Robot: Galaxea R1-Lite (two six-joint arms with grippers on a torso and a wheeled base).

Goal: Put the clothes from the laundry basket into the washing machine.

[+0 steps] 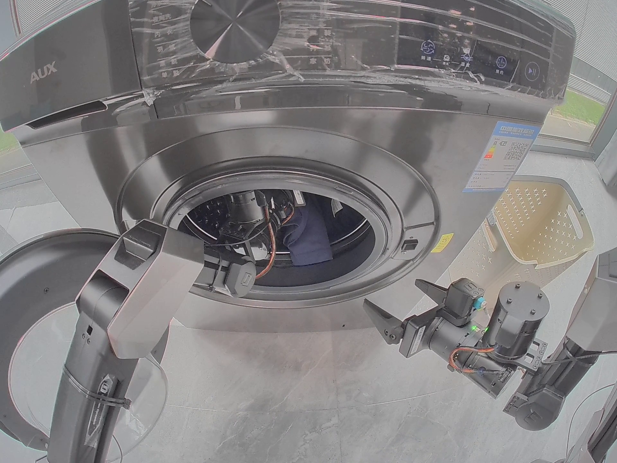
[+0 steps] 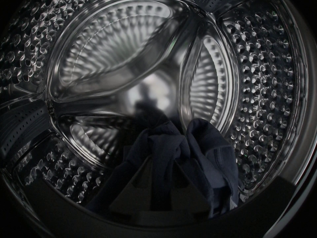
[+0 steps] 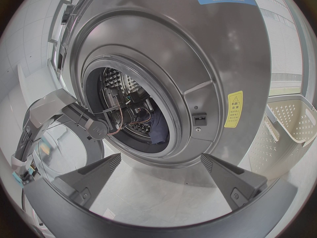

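navy garment [image 2: 201, 146] in washer drum [image 2: 264, 66], cream basket [image 1: 540, 226] at R

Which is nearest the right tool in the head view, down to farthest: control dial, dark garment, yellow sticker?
1. Yellow sticker, front panel, just above the right tool.
2. Dark garment, inside the drum.
3. Control dial, washing machine top.

Left arm [image 1: 128, 290] is angling up from low on the left, elbow bent, forearm and wrist reaching in through the mouth of the washing machine [image 1: 450, 162]. The left gripper [image 2: 163, 161] is sitting inside, fingers [image 2: 135, 185] drawn close and pinching a bunched dark garment [image 2: 204, 142]. Right arm [image 1: 553, 374] is hanging low on the right with the wrist [image 1: 514, 323] roughly level, right gripper [image 1: 393, 294] pointing toward the machine front, jaws spread wide and holding nothing.
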